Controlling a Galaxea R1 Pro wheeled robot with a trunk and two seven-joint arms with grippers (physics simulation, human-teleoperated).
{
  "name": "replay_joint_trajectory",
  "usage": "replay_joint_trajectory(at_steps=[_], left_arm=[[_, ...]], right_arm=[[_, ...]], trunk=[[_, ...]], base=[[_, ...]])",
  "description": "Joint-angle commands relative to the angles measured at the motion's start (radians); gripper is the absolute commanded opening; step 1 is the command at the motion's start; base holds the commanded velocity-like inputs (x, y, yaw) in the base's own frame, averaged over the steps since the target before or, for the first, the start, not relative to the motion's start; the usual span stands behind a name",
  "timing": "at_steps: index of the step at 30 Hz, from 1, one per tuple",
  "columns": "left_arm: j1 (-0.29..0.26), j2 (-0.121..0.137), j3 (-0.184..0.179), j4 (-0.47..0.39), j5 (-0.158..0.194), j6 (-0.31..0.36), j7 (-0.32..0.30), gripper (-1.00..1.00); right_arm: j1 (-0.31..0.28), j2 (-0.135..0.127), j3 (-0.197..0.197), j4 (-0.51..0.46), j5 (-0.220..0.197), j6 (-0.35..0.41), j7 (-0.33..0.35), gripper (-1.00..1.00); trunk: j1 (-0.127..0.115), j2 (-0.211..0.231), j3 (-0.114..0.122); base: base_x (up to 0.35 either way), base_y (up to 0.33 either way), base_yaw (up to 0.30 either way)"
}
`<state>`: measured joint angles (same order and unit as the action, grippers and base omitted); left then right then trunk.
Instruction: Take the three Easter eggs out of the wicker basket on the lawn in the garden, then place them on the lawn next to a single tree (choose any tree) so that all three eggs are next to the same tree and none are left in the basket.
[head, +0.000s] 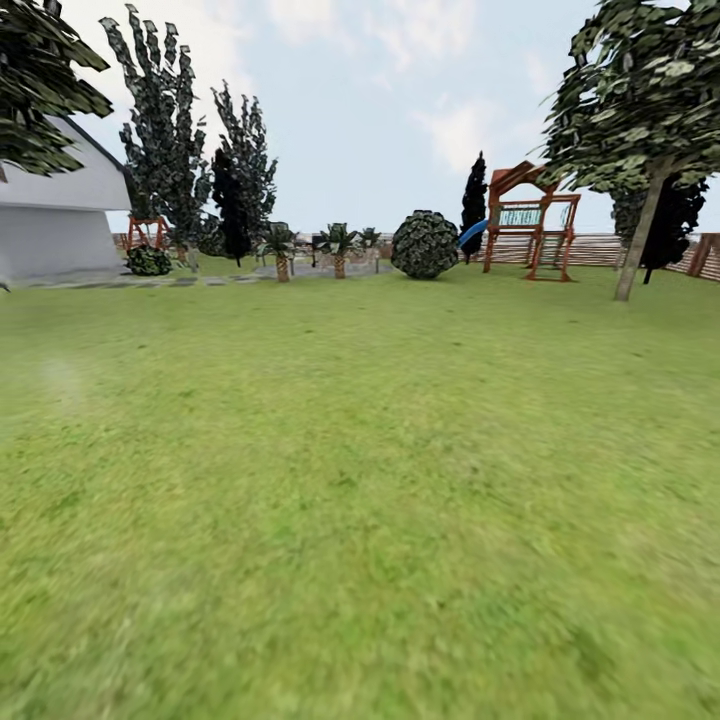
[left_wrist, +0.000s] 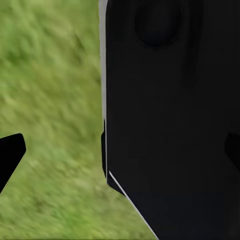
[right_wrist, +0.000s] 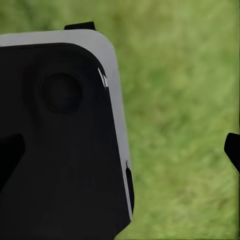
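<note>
Grass everywhere right now: the lawn (head: 360, 500) rolls out flat, mottled green and a bit smeared, right up to the far edge of the garden. Neither basket nor eggs turn up on this stretch, so the robot looks to be travelling, and I can't say where they lie from here.

On the right stands a tree (head: 640, 235) with a thin, pale, slightly leaning trunk under angular dark, pale-flecked leaf clumps, a fair candidate for the drop spot. Behind it is a brown slatted fence (head: 600, 250), and nearby a wooden play tower (head: 530, 220) with a blue slide. A round, leafy bush (head: 425, 244) sits mid-distance, short palms (head: 338, 245) line up beside it, and the white house (head: 55, 215) closes off the left.

Both wrist views look down past a smooth matte-black body panel with a grey edge. By the left gripper (left_wrist: 120, 150) dark tips peek in at opposite sides, so I read the fingers as spread wide with nothing between them. Same for the right gripper (right_wrist: 120, 150): tips far apart, bare grass between.

Risks from here? Heading for the wrong tree, since the near-black ones far off could mislead. Rolling past the basket is another, with so little landmark on open turf. And round eggs could roll on release.
</note>
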<state>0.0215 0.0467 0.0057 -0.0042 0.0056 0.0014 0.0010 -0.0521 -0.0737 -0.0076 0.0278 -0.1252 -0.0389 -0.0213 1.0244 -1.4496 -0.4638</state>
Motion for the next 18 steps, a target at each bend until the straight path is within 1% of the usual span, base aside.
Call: replay_joint_trajectory(at_steps=[1,4,13,18], left_arm=[[0.000,0.000,0.000,0.000,0.001,0.000,0.000,1.00],[0.000,0.000,0.000,0.000,0.001,0.000,0.001,1.00],[0.000,0.000,0.001,0.000,0.001,0.000,0.001,1.00],[0.000,0.000,0.000,0.000,0.001,0.000,0.000,1.00]], right_arm=[[-0.001,0.000,0.000,0.003,-0.008,-0.004,0.000,1.00],[-0.001,0.000,0.000,0.003,-0.008,-0.004,0.000,1.00],[-0.001,0.000,0.000,0.003,-0.008,-0.004,0.001,1.00],[-0.001,0.000,0.000,0.003,-0.008,-0.004,0.000,1.00]], trunk=[[0.001,0.000,-0.001],[0.001,0.000,-0.001],[0.001,0.000,-0.001],[0.001,0.000,-0.001]], base=[[0.322,0.000,0.193],[0.322,0.000,0.084],[0.322,0.000,0.016],[0.322,0.000,0.183]])
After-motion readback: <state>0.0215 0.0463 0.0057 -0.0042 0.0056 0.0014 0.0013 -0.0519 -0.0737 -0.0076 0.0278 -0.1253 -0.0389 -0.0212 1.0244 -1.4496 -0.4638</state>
